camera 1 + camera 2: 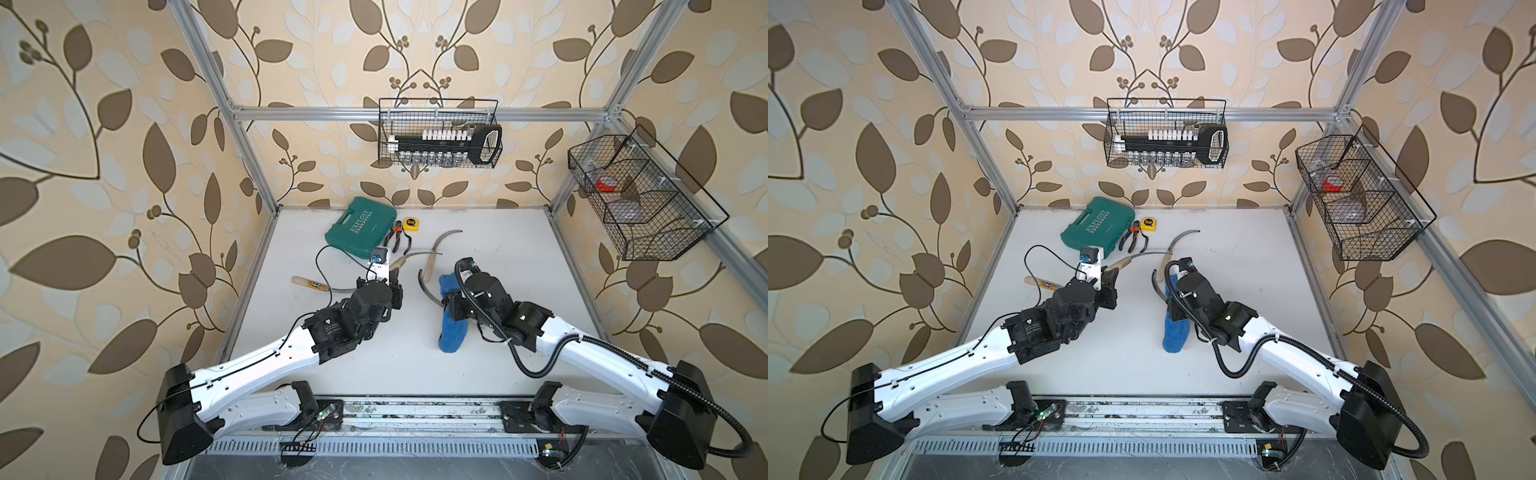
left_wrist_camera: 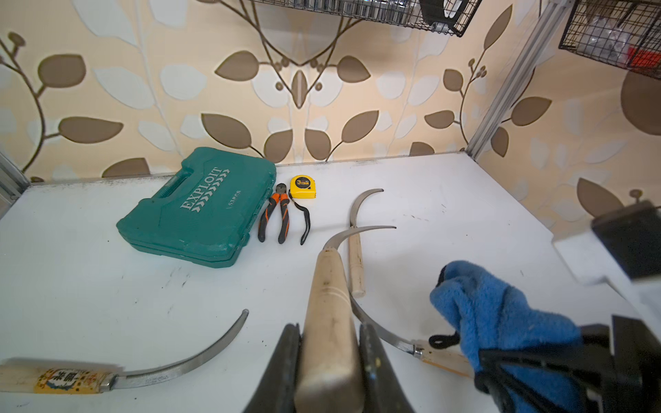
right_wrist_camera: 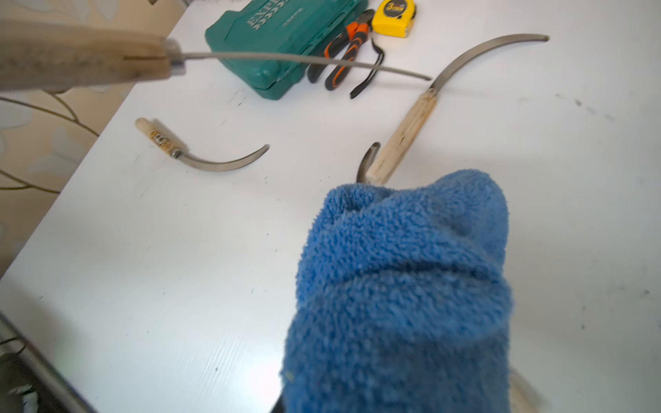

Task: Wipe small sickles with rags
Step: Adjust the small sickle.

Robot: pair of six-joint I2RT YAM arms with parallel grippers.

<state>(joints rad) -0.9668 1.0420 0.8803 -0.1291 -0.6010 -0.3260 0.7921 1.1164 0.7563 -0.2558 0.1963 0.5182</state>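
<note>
Leaf-patterned wallpaper and aluminium posts round a white table (image 1: 415,365).

Seen in both top views: back basket (image 1: 440,133) of wire on the rear wall, side basket (image 1: 648,199) on the right wall. Back left of centre on the table, a teal case (image 1: 360,226), with pliers (image 1: 397,240) and a yellow tape measure (image 1: 410,224) just beside it. Left fingers (image 1: 395,286) clamped on the pale handle of the lifted sickle (image 1: 402,262), blade reaching towards the far sickle (image 1: 432,262). Labelled sickle (image 1: 309,283) flat near the left edge, blade end cut off by the left arm and a cable. Blue cloth (image 1: 453,332) hanging under the right wrist, right fingers hidden by the arm. Beside the cloth, the dark blade of the fourth sickle (image 1: 430,291), handle covered.

From the left wrist: both fingers tight against the wooden handle, blade arcing in front of the far sickle. Case, pliers and tape measure in a row behind. Fourth sickle's blade passing behind the held handle, its own handle running under the cloth. Right fingers (image 2: 536,361) pinching the cloth.

From the right wrist: cloth filling the foreground and blocking the fingers, grip impossible to judge here. Lifted sickle blurred across the top, thin blade crossing in front of case and pliers. Fourth sickle's tip just beside the far sickle's handle end. Labelled sickle well apart.
</note>
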